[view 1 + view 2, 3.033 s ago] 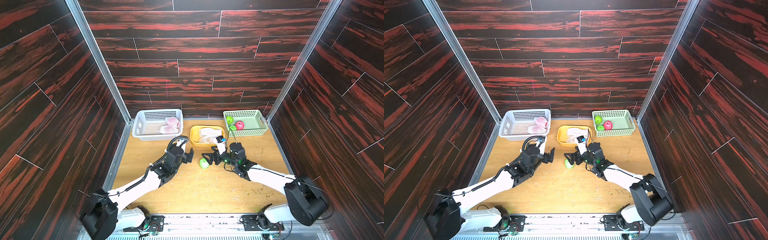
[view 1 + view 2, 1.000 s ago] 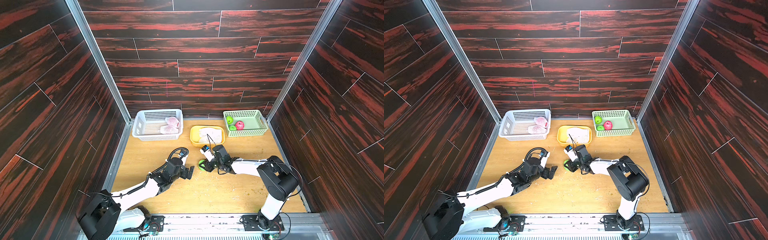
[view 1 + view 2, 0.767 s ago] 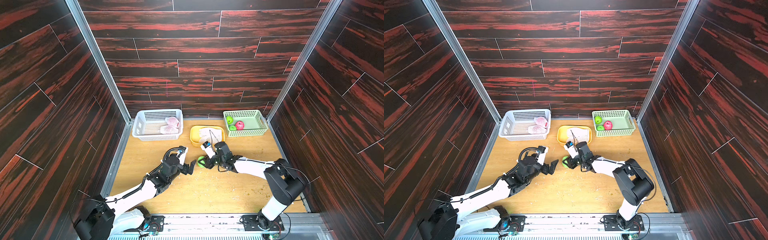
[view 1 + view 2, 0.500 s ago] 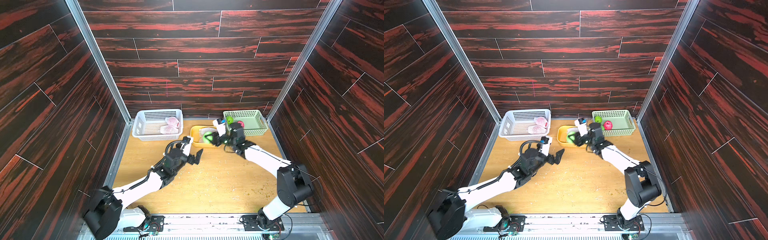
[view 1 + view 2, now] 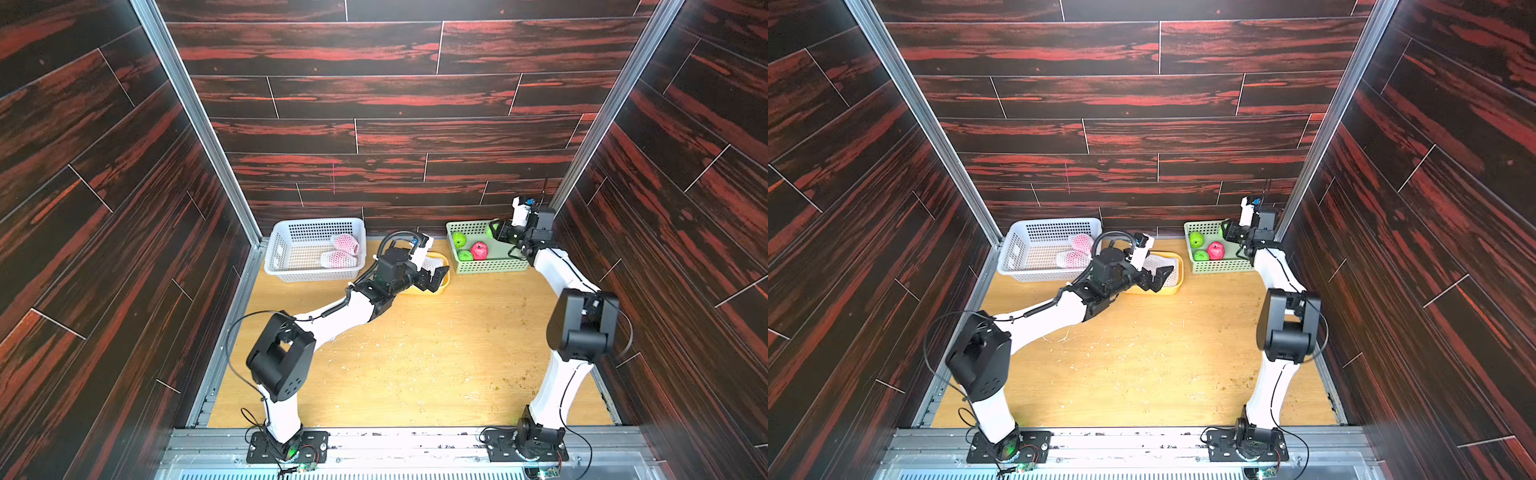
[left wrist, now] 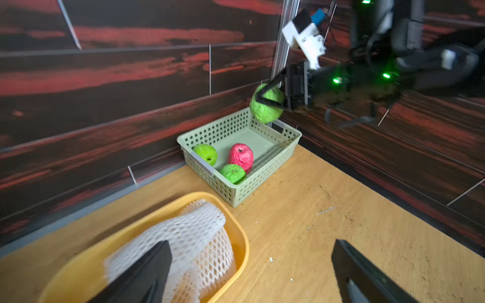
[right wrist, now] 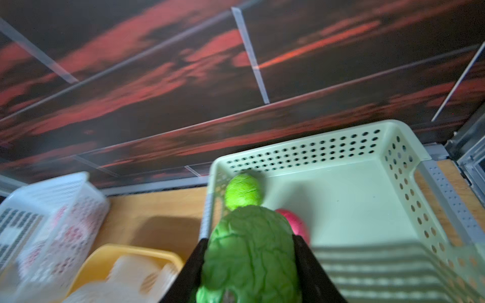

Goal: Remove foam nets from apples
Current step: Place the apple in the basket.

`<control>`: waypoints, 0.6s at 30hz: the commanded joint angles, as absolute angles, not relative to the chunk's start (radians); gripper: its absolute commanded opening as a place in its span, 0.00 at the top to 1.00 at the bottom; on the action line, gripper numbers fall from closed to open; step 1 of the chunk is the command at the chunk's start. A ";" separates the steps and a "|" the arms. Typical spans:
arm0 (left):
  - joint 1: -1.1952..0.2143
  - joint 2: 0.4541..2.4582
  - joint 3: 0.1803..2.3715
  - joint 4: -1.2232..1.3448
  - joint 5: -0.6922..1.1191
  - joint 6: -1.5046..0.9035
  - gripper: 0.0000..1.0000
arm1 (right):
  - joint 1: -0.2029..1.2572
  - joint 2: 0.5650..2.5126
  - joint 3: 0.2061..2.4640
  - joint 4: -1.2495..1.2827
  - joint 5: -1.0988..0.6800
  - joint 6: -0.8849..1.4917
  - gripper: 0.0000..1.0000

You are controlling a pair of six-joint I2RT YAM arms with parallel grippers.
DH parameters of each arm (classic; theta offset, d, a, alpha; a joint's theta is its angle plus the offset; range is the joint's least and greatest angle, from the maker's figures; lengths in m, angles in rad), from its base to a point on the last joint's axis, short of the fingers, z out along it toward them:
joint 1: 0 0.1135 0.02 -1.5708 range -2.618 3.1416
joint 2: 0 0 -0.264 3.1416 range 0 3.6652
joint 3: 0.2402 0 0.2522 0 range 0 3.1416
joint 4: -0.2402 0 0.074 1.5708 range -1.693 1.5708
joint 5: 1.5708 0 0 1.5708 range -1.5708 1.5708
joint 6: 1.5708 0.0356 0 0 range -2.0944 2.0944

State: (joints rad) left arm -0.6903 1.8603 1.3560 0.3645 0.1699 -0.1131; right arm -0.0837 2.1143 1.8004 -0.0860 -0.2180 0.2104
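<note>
The right end effector [image 6: 270, 101] is closed on a bare green apple [image 7: 249, 246]. Its two black fingers press the sides of the fruit and hold it in the air over the green basket [image 6: 265, 173], above the rim.

Three more bare apples lie in the green basket, gathered at its left end. They are a second green apple [image 6: 206, 153], a red apple [image 6: 241, 157] beside it, and a third green apple [image 6: 233, 173] that looks to be touching the red one.

Just left of the green basket on the bench [image 5: 415, 353] sits a yellow tray [image 6: 245, 251]. It holds a loose pile of white foam nets [image 6: 194, 236] — empty sleeves with no fruit in them.

The left end effector [image 5: 434, 277] hangs over the side of that tray facing the green basket, with its jaws spread wide and nothing between them. In the left wrist view one finger overlaps the nets, and I cannot tell whether it touches them.

Further left of the green basket, past the tray, stands a white basket [image 5: 316, 222]. A netted apple [image 5: 345, 243] and a second netted apple [image 5: 338, 259] lie side by side inside it — both show pale pink through the mesh.
</note>
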 commanded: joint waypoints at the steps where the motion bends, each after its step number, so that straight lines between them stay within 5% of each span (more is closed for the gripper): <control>1: -0.693 1.877 1.406 0.332 0.202 -0.134 0.00 | -0.071 2.262 1.959 -0.213 -0.277 0.177 0.78; 12: -0.683 1.843 1.345 0.346 0.142 -0.130 0.00 | -0.068 2.675 2.565 -0.438 -0.386 0.215 0.70; 18: -0.636 1.762 1.310 0.332 0.120 -0.153 0.00 | -0.064 2.712 2.560 -0.398 -0.384 0.214 0.54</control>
